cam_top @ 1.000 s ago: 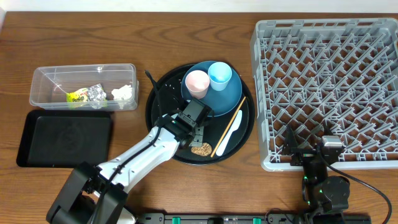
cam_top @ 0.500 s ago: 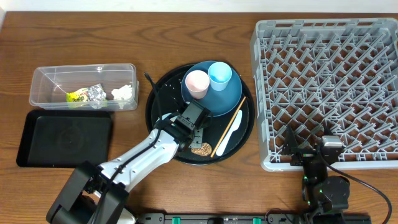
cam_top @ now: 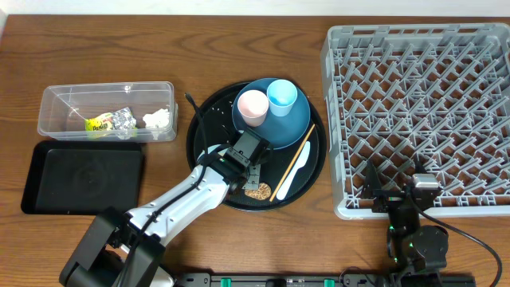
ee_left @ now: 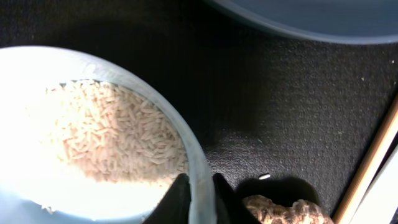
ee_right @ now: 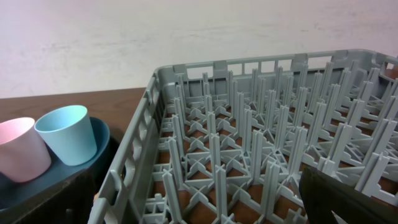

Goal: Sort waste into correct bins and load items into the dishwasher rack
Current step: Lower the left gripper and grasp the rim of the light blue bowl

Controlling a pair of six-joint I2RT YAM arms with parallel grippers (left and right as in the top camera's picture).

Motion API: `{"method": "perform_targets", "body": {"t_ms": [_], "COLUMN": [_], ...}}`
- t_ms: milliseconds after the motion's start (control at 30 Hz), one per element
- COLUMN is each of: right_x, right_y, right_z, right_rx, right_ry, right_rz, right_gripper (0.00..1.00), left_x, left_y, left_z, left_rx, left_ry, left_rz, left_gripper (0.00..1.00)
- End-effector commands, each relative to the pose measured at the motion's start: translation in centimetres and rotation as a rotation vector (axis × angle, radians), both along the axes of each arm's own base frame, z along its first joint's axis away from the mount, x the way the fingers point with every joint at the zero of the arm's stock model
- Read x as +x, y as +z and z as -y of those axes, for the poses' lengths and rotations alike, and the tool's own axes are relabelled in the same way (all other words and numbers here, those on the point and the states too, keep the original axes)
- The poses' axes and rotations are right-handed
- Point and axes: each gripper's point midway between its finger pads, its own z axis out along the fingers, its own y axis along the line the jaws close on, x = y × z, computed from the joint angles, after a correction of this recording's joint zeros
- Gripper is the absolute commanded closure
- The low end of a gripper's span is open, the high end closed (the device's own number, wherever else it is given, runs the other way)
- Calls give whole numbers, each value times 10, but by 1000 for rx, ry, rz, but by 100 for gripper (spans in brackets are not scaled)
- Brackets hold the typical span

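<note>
My left gripper (cam_top: pixel 245 157) is over the round black tray (cam_top: pixel 201 127), shut on the rim of a pale blue bowl of rice (ee_left: pixel 93 143); its fingers (ee_left: pixel 200 193) pinch the rim from both sides. The arm hides the bowl in the overhead view. A brown food scrap (cam_top: pixel 256 191) lies next to it and also shows in the left wrist view (ee_left: pixel 286 211). A pink cup (cam_top: pixel 253 106) and a blue cup (cam_top: pixel 281 97) stand on a blue plate (cam_top: pixel 296 127). A chopstick (cam_top: pixel 293 161) and a white plastic utensil (cam_top: pixel 298 170) lie on the tray. My right gripper (cam_top: pixel 414 198) is open and empty at the grey dishwasher rack's (cam_top: pixel 422 112) front edge.
A clear bin (cam_top: pixel 56 100) holding wrappers and tissue stands at the left, with a black rectangular tray (cam_top: pixel 84 177) in front of it. In the right wrist view the rack (ee_right: pixel 249 143) fills the frame, with both cups (ee_right: pixel 65 134) at the left.
My left gripper has closed on the bowl rim. The right arm has not moved.
</note>
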Motion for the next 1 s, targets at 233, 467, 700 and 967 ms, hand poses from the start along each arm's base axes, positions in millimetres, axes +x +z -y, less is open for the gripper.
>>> {"method": "perform_targets", "body": {"t_ms": [233,467,700,967], "right_x": [0,0,0,0], "right_y": [-2,-2,-2,-2], "right_z": [2,2,2,2], "right_rx": [-15,-15,-15,-15], "right_ry": [-7,-7,-7,-7], "right_rz": [-6,-6,-6,-6], "right_gripper": [1,1,1,1], "left_x": [-2,0,9,12], "left_y": [-6,-3,27,54], "left_z": [-6,-5,0,-4], "left_rx": [29,24,-4,4], "left_ry": [7,7,12,-30], "left_rz": [-7,-1,45,111], "left_gripper": [94,94,94,94]}}
